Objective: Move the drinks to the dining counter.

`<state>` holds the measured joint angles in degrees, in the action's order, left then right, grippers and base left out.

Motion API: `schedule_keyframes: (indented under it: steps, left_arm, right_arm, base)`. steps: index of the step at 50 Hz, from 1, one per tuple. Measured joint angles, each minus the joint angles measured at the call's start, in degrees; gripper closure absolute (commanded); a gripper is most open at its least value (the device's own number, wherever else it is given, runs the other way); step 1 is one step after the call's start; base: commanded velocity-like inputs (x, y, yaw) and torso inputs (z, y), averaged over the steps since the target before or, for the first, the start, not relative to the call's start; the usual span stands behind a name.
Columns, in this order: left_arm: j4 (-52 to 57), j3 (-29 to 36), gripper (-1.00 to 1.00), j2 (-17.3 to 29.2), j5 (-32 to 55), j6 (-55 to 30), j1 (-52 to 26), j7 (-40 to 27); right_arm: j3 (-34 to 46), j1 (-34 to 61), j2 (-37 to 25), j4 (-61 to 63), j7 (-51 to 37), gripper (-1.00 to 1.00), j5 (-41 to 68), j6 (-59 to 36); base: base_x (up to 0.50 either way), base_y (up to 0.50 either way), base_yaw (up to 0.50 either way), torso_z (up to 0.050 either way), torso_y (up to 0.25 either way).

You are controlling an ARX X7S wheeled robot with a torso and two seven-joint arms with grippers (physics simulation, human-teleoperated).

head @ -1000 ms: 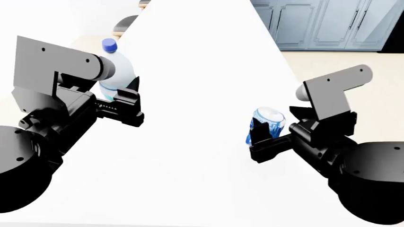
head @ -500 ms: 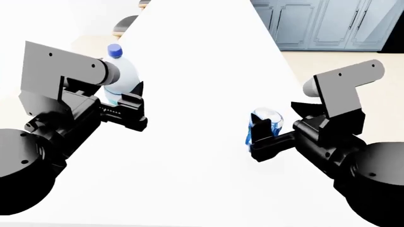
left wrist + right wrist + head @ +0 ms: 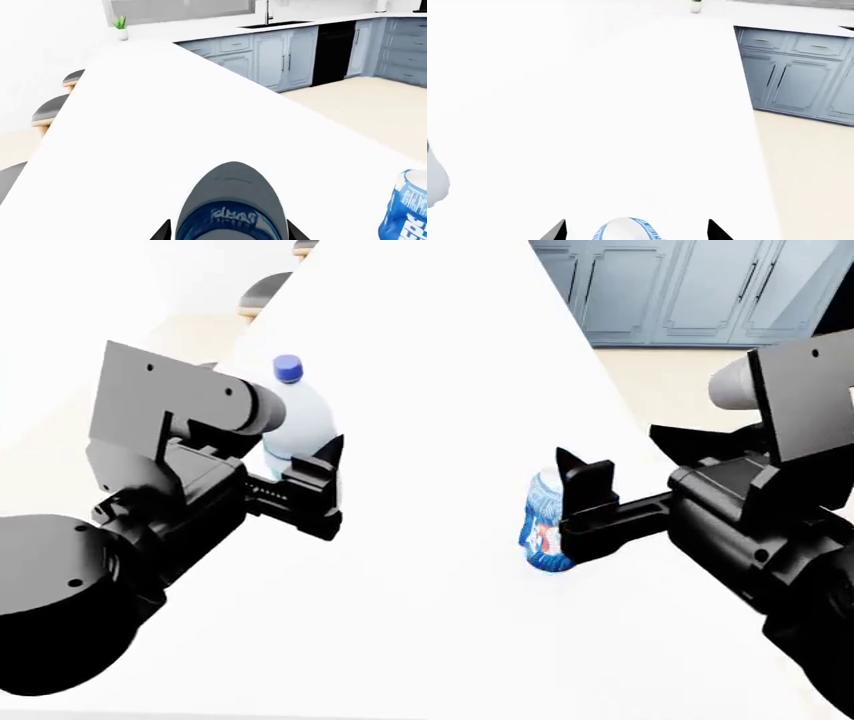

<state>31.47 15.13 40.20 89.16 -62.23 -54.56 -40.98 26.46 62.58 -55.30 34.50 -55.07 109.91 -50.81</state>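
The clear water bottle (image 3: 300, 425) with a blue cap stands upright between the fingers of my left gripper (image 3: 318, 472), near the left edge of the white dining counter (image 3: 427, 360). In the left wrist view the bottle (image 3: 227, 210) fills the space between the jaw tips of the left gripper (image 3: 227, 234). The blue soda can (image 3: 545, 530) stands upright on the counter. My right gripper (image 3: 571, 508) is open around it. In the right wrist view the can (image 3: 626, 230) sits between the jaw tips of the right gripper (image 3: 635, 232) with a gap on each side.
Grey round stools (image 3: 50, 107) line the counter's left side. Pale blue cabinets (image 3: 694, 290) stand beyond the beige floor on the right. A small potted plant (image 3: 121, 27) is at the counter's far end. The can also shows in the left wrist view (image 3: 405, 210).
My left gripper and the bottle moved together to the right and nearer. My right gripper opened and rose; the can, tilted in its grip before, now stands upright on the counter.
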Motion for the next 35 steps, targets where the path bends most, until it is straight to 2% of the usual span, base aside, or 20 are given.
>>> schedule_keyframes:
  steps: [35]
  left_arm:
    - [-2.7, 0.6, 1.0, -0.7, 7.5, 1.0, 2.3, 1.8]
  right_arm:
    - [-1.4, 2.4, -2.5, -0.1, -1.7, -1.0, 1.3, 0.3]
  base:
    - [0.0, 0.0, 0.0, 0.0, 0.001]
